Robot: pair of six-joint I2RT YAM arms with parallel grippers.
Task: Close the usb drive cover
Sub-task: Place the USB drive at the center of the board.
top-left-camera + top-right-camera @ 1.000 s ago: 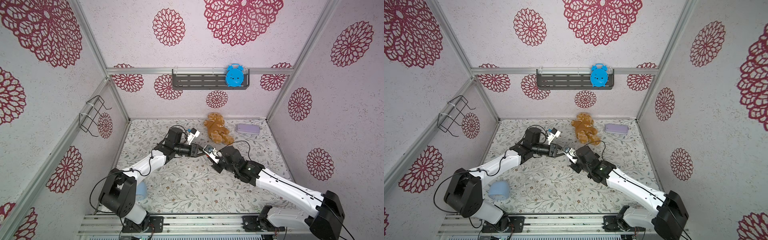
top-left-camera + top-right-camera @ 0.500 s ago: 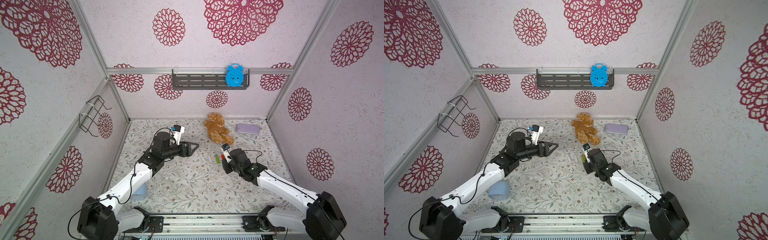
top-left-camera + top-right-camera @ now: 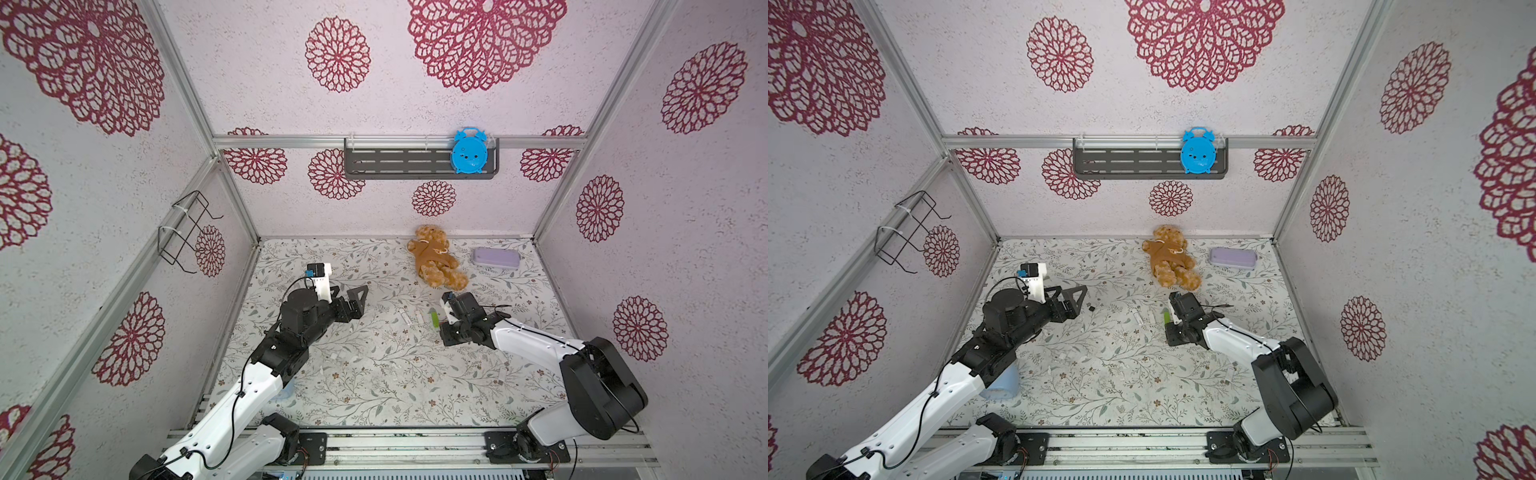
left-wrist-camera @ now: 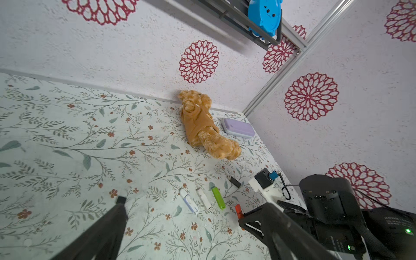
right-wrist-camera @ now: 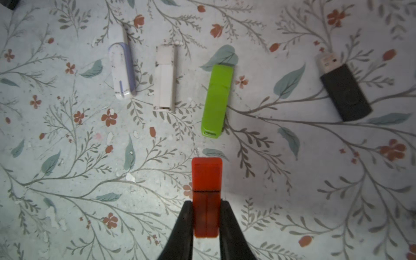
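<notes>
- Walls: pale, textured, printed with red rosettes. Tabletop (image 3: 374, 386) carries a leaf-and-flower print.
- Left wall: black wire rack (image 3: 187, 232), fixed to the frame rail.
- Near left of the table: light-blue cup (image 3: 1000, 384), partly hidden under the left arm.
- Left gripper (image 3: 353, 299): jaws spread wide, nothing between them. It hangs over the left part of the table, well apart from the drives and pointing towards them.
- Middle of the table, a row of drives lying flat and side by side: white-and-lilac drive (image 5: 122, 72), white drive (image 5: 165, 78), green drive (image 5: 217, 101). None of them touch.
- Black drive (image 5: 344, 90): lies further along the same row, set apart from the green one and slightly askew, with its metal plug bare.
- Red usb drive (image 5: 207, 175): pinched in the right gripper (image 5: 206, 209), just short of the near end of the green drive.
  - The jaws press on its two long sides, and its far half sticks out past the fingertips.
  - Its two red sections meet at a thin dark seam just beyond the fingertips.
  - Cannot tell whether it touches the table.
- In both top views the right wrist covers most of the red drive. The left wrist view shows it as a short red stub at the fingers.
- Back wall, right of centre: dark slotted shelf (image 3: 419, 160) with a blue alarm clock (image 3: 469, 150) at its right end.
- Back of the table: brown teddy bear (image 3: 436, 257) lying against the wall, with a lilac case (image 3: 496, 257) just to its right.
</notes>
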